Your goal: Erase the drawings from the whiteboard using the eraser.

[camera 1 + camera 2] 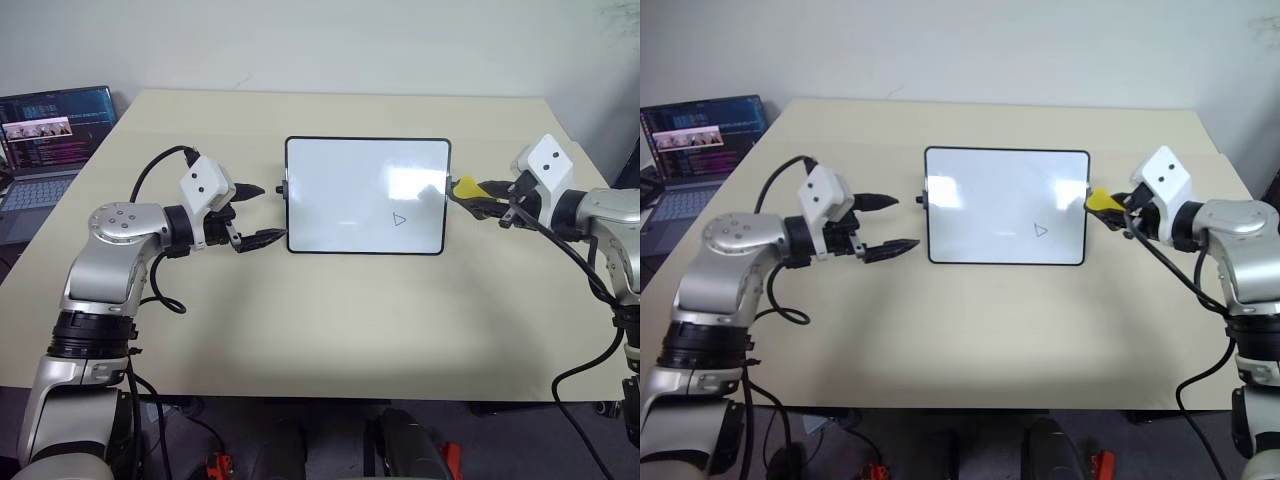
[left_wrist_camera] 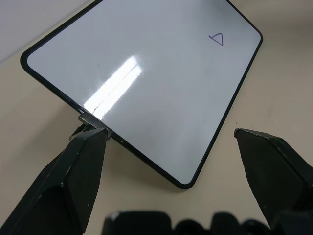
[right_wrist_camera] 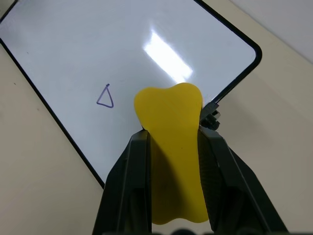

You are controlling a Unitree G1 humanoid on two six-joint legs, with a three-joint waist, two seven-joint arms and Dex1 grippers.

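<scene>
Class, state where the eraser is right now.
The eraser is pinched in the right gripper, at the whiteboard's right edge, near the triangle drawing.

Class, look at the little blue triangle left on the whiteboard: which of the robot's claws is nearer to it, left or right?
Right. The right claw, shut on the yellow eraser, sits at the whiteboard's right edge, close to the triangle. The left claw, open, is at the far left edge.

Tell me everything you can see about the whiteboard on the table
The whiteboard is a glossy white rectangle with a thin black frame, rounded corners and a small black knob on each short side. It stands on the beige table, catching a bright glare patch. One small blue triangle is drawn on it. The open left gripper sits at its left edge, one finger by the knob. The right gripper, holding the yellow eraser, is at its right edge.
</scene>
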